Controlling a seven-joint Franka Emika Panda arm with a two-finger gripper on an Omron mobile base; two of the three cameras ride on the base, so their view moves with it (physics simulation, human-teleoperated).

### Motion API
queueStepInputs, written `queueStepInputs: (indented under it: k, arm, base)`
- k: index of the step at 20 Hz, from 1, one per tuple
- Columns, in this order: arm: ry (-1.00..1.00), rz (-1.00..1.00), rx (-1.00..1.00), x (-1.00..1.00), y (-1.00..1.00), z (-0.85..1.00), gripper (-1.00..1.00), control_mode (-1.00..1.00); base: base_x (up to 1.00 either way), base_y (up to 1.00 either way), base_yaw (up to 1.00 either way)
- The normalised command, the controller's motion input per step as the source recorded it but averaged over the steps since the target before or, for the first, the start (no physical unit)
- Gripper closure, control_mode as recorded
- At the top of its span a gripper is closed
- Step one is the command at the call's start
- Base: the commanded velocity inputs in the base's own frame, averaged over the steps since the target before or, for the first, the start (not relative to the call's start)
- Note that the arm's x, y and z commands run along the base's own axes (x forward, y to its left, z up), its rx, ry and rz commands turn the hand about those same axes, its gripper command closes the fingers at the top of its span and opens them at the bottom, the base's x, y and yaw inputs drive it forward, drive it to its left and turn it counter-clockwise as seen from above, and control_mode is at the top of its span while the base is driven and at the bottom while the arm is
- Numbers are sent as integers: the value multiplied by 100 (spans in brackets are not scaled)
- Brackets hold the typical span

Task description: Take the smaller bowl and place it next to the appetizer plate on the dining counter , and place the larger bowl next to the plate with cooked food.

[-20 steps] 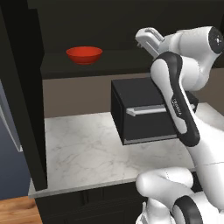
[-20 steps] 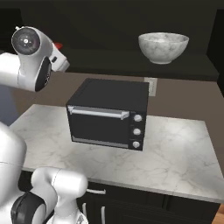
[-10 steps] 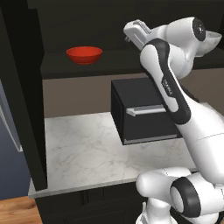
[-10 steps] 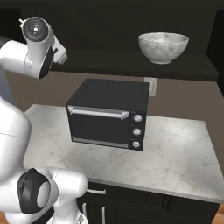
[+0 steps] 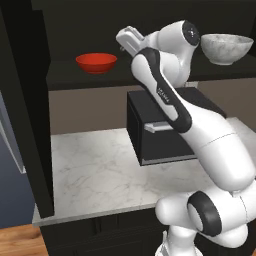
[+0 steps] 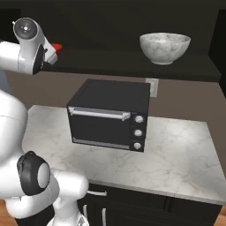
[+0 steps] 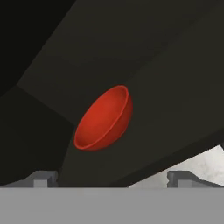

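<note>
Swinging leftward along the shelf since a second ago, the arm now has its hand (image 5: 123,41) raised to shelf height, just right of the red bowl (image 5: 96,63), where earlier it hung farther right over the oven. Its fingers stand wide apart and hold nothing; in the hand view the two dark fingertips (image 7: 42,178) rise at the bottom corners with only open space between them. Nothing touches them.

From the hand camera, the red bowl (image 7: 104,119) sits ahead and between the line of the fingers, well apart from them, seen tilted because the hand is rolled. It rests upright on the dark shelf (image 5: 75,79), open side up, and is empty as far as can be seen.

Farther right on the same shelf stands the marbled bowl (image 5: 226,48), upright too, on the other side of the arm from the red one. In the right base view the marbled bowl (image 6: 164,47) sits above and to the right of the black oven (image 6: 109,115). That oven stands on the marble table (image 6: 185,152), under the shelf, with its door closed.
</note>
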Motion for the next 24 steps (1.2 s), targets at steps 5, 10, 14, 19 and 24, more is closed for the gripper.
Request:
queueStepInputs:
  k: [5,10,14,19,24]
  arm:
    - [10,0,-1,31,27,-12,-100,-100]
    - [7,2,0,26,0,-27,-100,-100]
    - [2,2,0,33,0,-26,-100,-100]
    - [2,1,0,36,0,-16,-100,-100]
    - [5,2,0,47,5,-23,-100,-100]
  base:
    - [0,0,0]
    - [0,0,0]
    - [0,0,0]
    - [0,0,0]
    - [0,0,0]
